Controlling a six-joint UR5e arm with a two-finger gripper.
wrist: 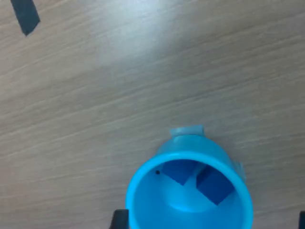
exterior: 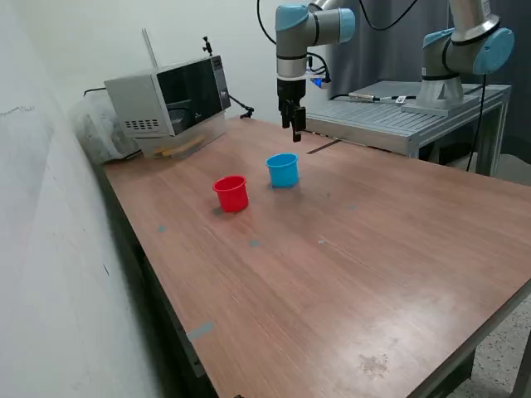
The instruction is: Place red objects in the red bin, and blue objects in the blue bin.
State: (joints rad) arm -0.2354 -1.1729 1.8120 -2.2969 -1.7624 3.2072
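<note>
The light blue cup (exterior: 283, 170) stands upright on the wooden table (exterior: 373, 249), with the red cup (exterior: 231, 193) beside it on the exterior view's left. In the wrist view the light blue cup (wrist: 188, 191) holds two dark blue cubes (wrist: 178, 171) (wrist: 215, 186). No red cubes show; the inside of the red cup is hidden. My gripper (exterior: 295, 128) hangs above and just behind the blue cup. Its fingers are wide open with nothing seen between them. Only finger corners show at the wrist view's edge.
A microwave (exterior: 170, 99) sits at the table's far corner on the exterior view's left. A second arm (exterior: 460, 50) stands on a metal bench (exterior: 398, 112) behind. Small tape marks (wrist: 25, 15) dot the table.
</note>
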